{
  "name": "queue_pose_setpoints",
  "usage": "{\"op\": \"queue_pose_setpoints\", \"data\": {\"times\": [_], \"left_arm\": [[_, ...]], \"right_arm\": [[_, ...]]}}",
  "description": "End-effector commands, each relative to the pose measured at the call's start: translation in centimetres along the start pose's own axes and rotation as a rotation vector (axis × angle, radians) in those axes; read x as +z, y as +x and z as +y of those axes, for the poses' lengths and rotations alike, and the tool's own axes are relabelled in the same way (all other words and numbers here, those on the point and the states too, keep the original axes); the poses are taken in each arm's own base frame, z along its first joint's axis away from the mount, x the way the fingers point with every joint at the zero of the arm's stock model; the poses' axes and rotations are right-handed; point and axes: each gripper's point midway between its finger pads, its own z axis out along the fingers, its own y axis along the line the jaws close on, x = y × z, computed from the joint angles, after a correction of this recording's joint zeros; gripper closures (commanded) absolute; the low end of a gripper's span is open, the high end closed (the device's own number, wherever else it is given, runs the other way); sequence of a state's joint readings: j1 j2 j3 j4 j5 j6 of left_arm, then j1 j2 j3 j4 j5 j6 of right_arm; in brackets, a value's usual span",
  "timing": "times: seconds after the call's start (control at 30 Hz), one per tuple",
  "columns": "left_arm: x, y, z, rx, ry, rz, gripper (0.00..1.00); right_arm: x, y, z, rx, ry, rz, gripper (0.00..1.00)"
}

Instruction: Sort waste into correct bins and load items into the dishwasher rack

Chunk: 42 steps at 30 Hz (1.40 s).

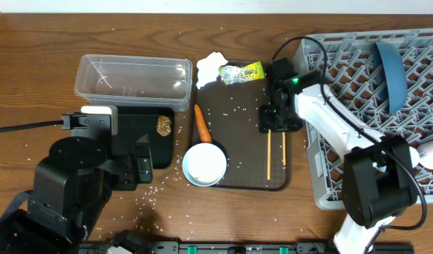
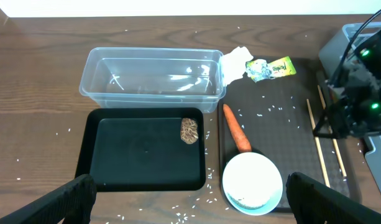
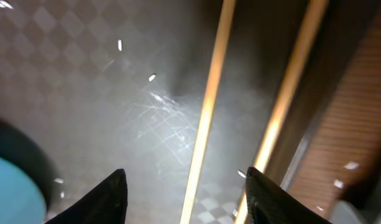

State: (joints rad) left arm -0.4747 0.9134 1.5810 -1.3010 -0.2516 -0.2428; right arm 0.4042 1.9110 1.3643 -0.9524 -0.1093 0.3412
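My right gripper [image 1: 276, 127] [image 3: 187, 186] is open, low over the brown serving tray [image 1: 237, 106], and straddles one wooden chopstick [image 3: 206, 112]. The second chopstick [image 3: 289, 93] lies just right of it. The white bowl [image 1: 204, 164] [image 2: 252, 182] sits at the tray's front left, with the carrot [image 1: 202, 123] behind it. The tissue [image 1: 210, 68] and the foil wrapper [image 1: 244, 73] lie at the tray's back. The brown lump [image 1: 164, 125] lies in the black tray [image 1: 124, 141]. The clear tub [image 1: 131, 77] stands behind it. The blue plate [image 1: 390, 67] stands in the rack [image 1: 343, 77]. My left gripper [image 2: 196, 202] is open and empty.
Rice grains [image 1: 156, 190] are scattered on the table and on the brown tray. The rack's left wall stands close to the right arm. A cable [image 1: 25, 127] runs in from the left edge.
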Motion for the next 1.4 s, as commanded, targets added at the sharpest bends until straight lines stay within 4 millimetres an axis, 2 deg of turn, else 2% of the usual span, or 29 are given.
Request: {"op": "queue_pose_setpoints", "data": {"times": [0.0,0.1,0.2,0.27,0.3,0.33,0.43,0.5,0.53,0.67,0.73,0.77,0.83,0.93,1.03,1.1,1.3,1.33,1.37], "left_arm": [[-0.1,-0.2,0.4,-0.010,-0.017,-0.010,0.02],[-0.1,-0.2,0.4,-0.010,-0.017,-0.010,0.02],[-0.1,-0.2,0.4,-0.010,-0.017,-0.010,0.02],[-0.1,-0.2,0.4,-0.010,-0.017,-0.010,0.02],[-0.1,-0.2,0.4,-0.010,-0.017,-0.010,0.02],[-0.1,-0.2,0.4,-0.010,-0.017,-0.010,0.02],[-0.1,-0.2,0.4,-0.010,-0.017,-0.010,0.02],[-0.1,-0.2,0.4,-0.010,-0.017,-0.010,0.02],[-0.1,-0.2,0.4,-0.010,-0.017,-0.010,0.02],[-0.1,-0.2,0.4,-0.010,-0.017,-0.010,0.02],[-0.1,-0.2,0.4,-0.010,-0.017,-0.010,0.02],[-0.1,-0.2,0.4,-0.010,-0.017,-0.010,0.02],[-0.1,-0.2,0.4,-0.010,-0.017,-0.010,0.02],[-0.1,-0.2,0.4,-0.010,-0.017,-0.010,0.02],[-0.1,-0.2,0.4,-0.010,-0.017,-0.010,0.02],[-0.1,-0.2,0.4,-0.010,-0.017,-0.010,0.02],[-0.1,-0.2,0.4,-0.010,-0.017,-0.010,0.02],[-0.1,-0.2,0.4,-0.010,-0.017,-0.010,0.02],[-0.1,-0.2,0.4,-0.010,-0.017,-0.010,0.02]], "right_arm": [[2.9,1.8,-0.3,0.048,0.037,0.068,0.48],[4.4,2.7,-0.4,0.092,0.046,0.106,0.55],[5.0,3.2,-0.5,0.122,0.044,0.118,0.69],[5.1,3.0,-0.5,0.121,0.043,0.109,0.83],[5.1,2.9,-0.5,0.119,0.040,0.104,0.93],[5.0,2.8,-0.4,0.111,0.038,0.101,0.99],[3.7,1.9,0.3,0.025,0.004,0.066,0.99],[1.7,0.8,1.4,-0.041,-0.046,0.019,0.99],[0.0,0.1,1.9,-0.075,-0.073,-0.017,0.99],[-6.5,-1.8,1.5,-0.134,-0.105,-0.158,0.99],[-10.2,-2.9,0.2,-0.148,-0.111,-0.254,0.99],[-11.1,-3.1,-0.4,-0.146,-0.106,-0.279,0.99],[-13.6,-3.9,-2.7,-0.147,-0.075,-0.360,0.99],[-15.3,-4.4,-6.3,-0.193,0.002,-0.413,0.99],[-15.0,-4.7,-10.1,-0.151,0.071,-0.403,0.99],[-14.2,-4.7,-11.6,-0.125,0.080,-0.379,0.99],[-10.8,-4.6,-13.8,-0.113,0.158,-0.275,0.98],[-10.4,-4.7,-13.7,-0.115,0.157,-0.266,0.95],[-10.1,-4.7,-13.2,-0.124,0.136,-0.261,0.84]]}}
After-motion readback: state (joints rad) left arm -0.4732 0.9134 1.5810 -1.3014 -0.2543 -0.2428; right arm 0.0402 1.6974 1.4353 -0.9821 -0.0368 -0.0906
